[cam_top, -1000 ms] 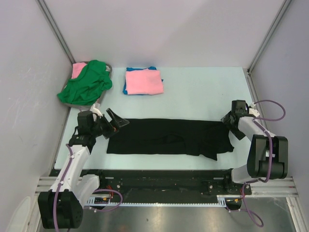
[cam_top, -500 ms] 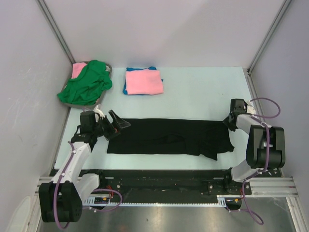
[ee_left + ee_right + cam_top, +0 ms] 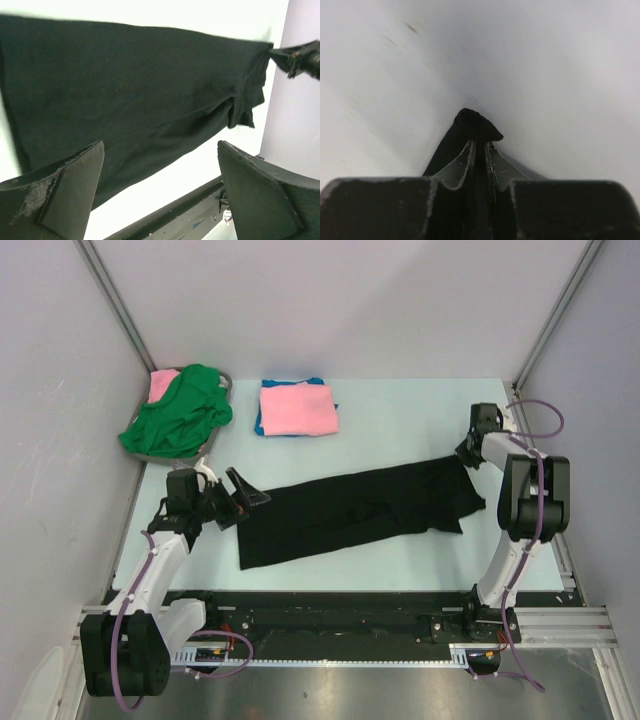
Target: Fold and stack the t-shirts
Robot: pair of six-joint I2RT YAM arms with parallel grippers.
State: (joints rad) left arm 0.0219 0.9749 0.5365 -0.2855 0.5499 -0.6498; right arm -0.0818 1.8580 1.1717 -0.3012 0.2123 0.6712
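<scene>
Black t-shirt (image 3: pixel 350 512) lies flat as a long strip across the near half of the table (image 3: pixel 400 420). It sits slanted, with its low end toward 8 o'clock and its high end toward 2 o'clock. You can't count the layers from above, since the cloth reads as one dark mass with a faint crease mid-strip.

The right gripper (image 3: pixel 468 452) is at the strip's 2 o'clock corner. In the top view its fingertips merge with the black cloth, so go by the wrist view. There the right gripper (image 3: pixel 480 145) has its jaws pinched nearly together on a peak of the black t-shirt (image 3: pixel 470 125). Everything past that peak is blurred white.

The left gripper (image 3: pixel 240 498) is at the strip's 9 o'clock end with its jaws spread fully and nothing between them. It is held above the cloth, not touching it. From its own camera, the left gripper (image 3: pixel 160 145) frames the black t-shirt (image 3: pixel 125 90). The right gripper (image 3: pixel 300 57) shows at the far corner, cut off by the frame edge.

A folded pink t-shirt (image 3: pixel 298 408) sits at 12 o'clock on a blue t-shirt (image 3: pixel 260 425), of which only edges show. A crumpled green t-shirt (image 3: pixel 178 410) at 10 o'clock covers most of a pink cloth (image 3: pixel 162 383). It also covers most of a tray, so only a bit of the tray rim (image 3: pixel 225 385) is visible.
</scene>
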